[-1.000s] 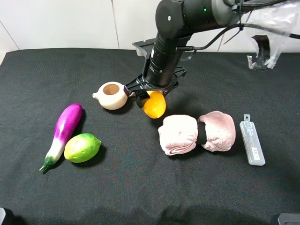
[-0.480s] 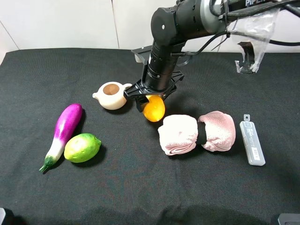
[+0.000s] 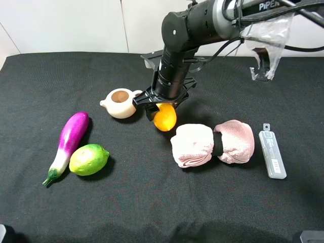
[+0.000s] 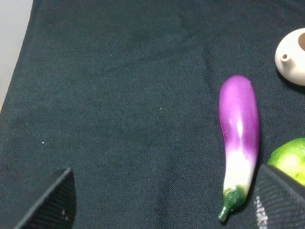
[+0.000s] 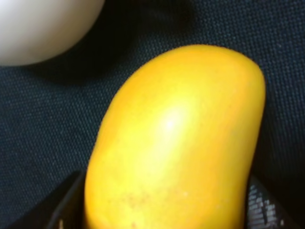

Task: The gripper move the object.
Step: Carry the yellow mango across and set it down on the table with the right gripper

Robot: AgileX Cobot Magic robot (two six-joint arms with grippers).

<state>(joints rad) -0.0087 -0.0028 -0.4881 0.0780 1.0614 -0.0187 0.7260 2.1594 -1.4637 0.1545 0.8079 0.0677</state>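
Observation:
In the exterior high view my right gripper (image 3: 163, 108) points down at mid-table and is shut on the yellow-orange mango (image 3: 165, 118), which hangs between its two black fingers just right of the cream teapot (image 3: 120, 103). The right wrist view is filled by the mango (image 5: 176, 138), with a black finger (image 5: 66, 202) at each side and the teapot's edge (image 5: 38, 24) close by. I cannot tell whether the mango touches the cloth. My left gripper (image 4: 164, 191) is open and empty above the black cloth near the eggplant (image 4: 239, 133).
A purple eggplant (image 3: 71, 135) and a green lime (image 3: 89, 159) lie at the left. Two rolled pink towels (image 3: 192, 145) (image 3: 235, 140) and a grey device (image 3: 272, 154) lie right of the mango. A plastic bag (image 3: 268, 33) hangs at the back right.
My right gripper has moved a little lower with the mango. The other objects have not moved.

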